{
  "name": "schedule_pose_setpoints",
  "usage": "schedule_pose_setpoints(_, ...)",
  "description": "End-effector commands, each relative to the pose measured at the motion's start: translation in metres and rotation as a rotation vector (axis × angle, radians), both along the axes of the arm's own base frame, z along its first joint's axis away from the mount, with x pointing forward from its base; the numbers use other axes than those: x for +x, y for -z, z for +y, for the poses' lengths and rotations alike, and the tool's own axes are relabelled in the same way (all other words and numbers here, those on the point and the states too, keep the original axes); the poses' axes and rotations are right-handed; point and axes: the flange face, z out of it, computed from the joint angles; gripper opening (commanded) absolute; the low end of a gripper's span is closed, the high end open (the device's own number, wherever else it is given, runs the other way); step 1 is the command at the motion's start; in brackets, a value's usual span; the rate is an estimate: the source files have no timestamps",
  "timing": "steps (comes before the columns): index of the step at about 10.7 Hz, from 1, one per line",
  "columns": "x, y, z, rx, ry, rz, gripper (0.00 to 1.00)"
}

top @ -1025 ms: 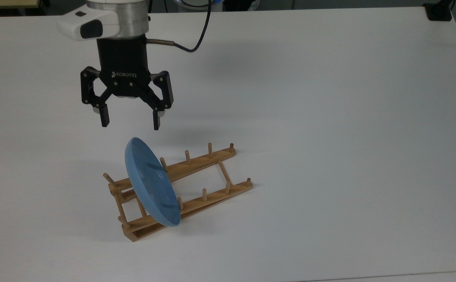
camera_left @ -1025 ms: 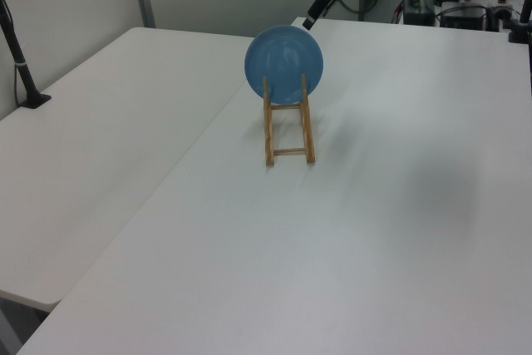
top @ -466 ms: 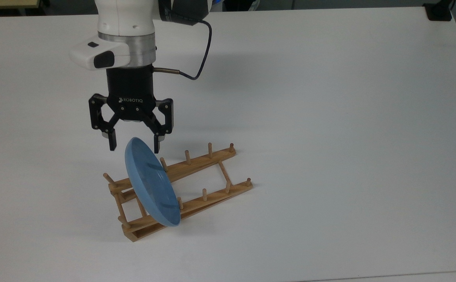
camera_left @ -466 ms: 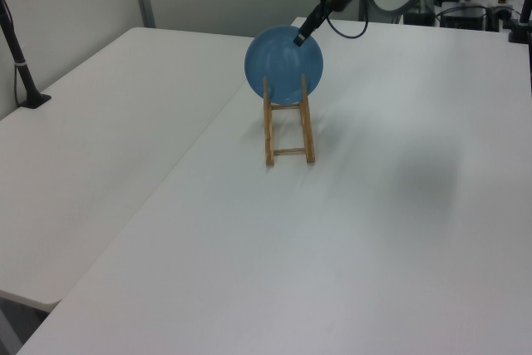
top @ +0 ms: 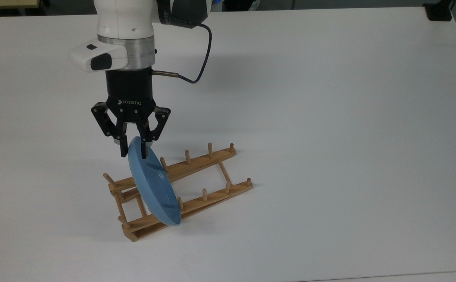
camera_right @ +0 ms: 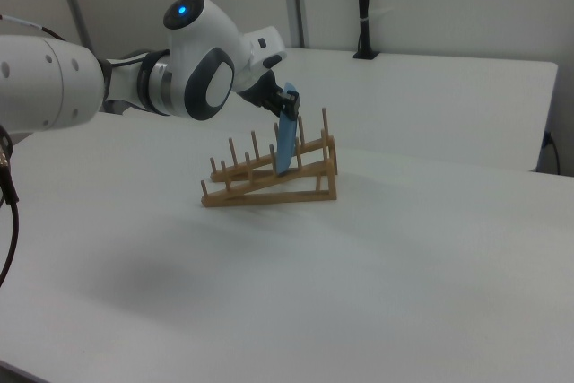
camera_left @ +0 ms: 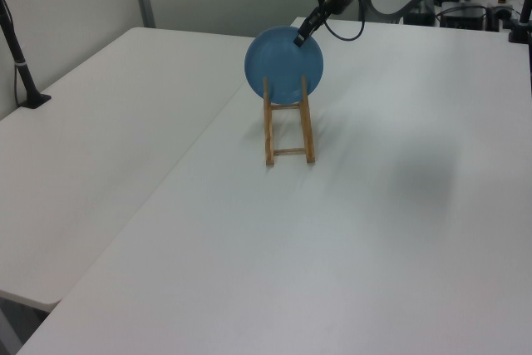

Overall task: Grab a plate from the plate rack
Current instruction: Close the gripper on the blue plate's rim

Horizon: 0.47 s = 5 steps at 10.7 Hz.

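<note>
The blue plate [top: 153,188] stands on edge near the raised end of the wooden plate rack [top: 208,158], leaning between its pegs. My gripper [top: 134,152] comes down from above and is closing on the plate's top rim, one finger on each face. In the left view the round plate [camera_left: 278,60] faces the camera above the rack [camera_left: 287,151], with the gripper [camera_left: 299,37] at its upper right edge. From the right view's side the plate [camera_right: 286,145] is a thin blue sliver in the rack [camera_right: 260,187], its top between the gripper's closing fingers.
The rack sits on a wide white table [top: 329,117]. A black clamp base [top: 439,11] is at the top view's far right corner. A black post [camera_left: 21,64] stands at the left view's left edge. A seam between two tables [camera_left: 166,189] runs diagonally.
The gripper came down from above the rack and toward the top view's bottom. Its open fingers straddled the plate's top rim, and are now closing on it. The plate stays in the rack.
</note>
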Motion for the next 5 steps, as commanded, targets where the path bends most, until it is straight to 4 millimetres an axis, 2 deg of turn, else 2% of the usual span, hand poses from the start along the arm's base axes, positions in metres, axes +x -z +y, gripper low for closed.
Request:
schedule_pose_setpoints(1,-0.001,-0.01,-0.001,-0.002,0.016,-0.03,0.12)
schedule_pose_setpoints(3,-0.003,-0.018,-0.002,-0.007,0.014,-0.041,0.0)
schedule_pose_setpoints(5,-0.01,-0.04,-0.008,-0.009,0.027,-0.068,0.0)
